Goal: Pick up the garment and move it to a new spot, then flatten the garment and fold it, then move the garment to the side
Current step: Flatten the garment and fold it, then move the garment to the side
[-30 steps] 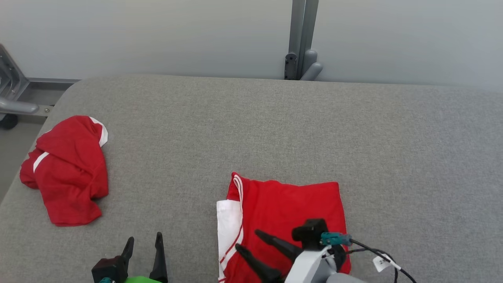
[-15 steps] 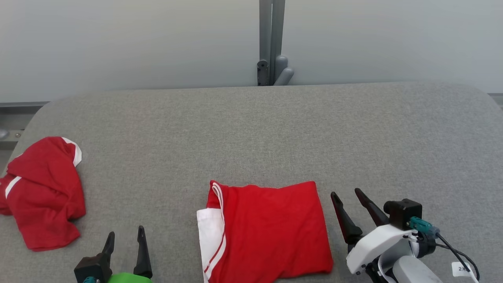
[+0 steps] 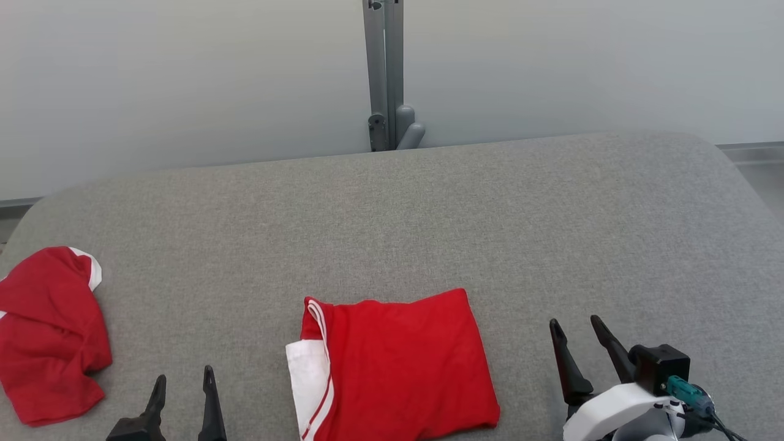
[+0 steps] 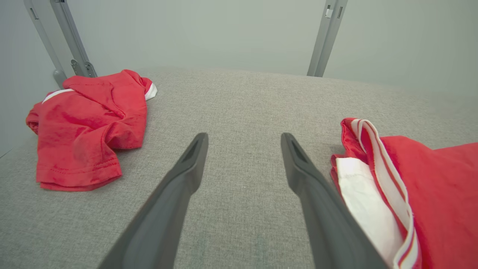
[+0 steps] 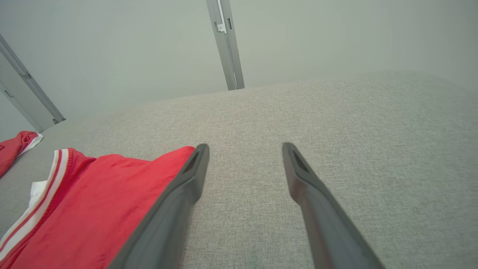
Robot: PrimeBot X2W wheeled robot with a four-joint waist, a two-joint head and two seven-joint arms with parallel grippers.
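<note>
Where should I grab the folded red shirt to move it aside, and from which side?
Likely its right edge, from the right: the folded shirt lies flat, that edge straight and nearest the open right gripper; the left edge shows loose white layers.

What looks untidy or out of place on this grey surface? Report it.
One red garment lies crumpled in a heap at the left edge of the grey surface, unlike the folded garment lying flat in the middle. Nothing else stands out.

right gripper (image 3: 574,321) moved off the folded garment (image 3: 398,367), now apart on its right side, head camera swung rightward
</note>
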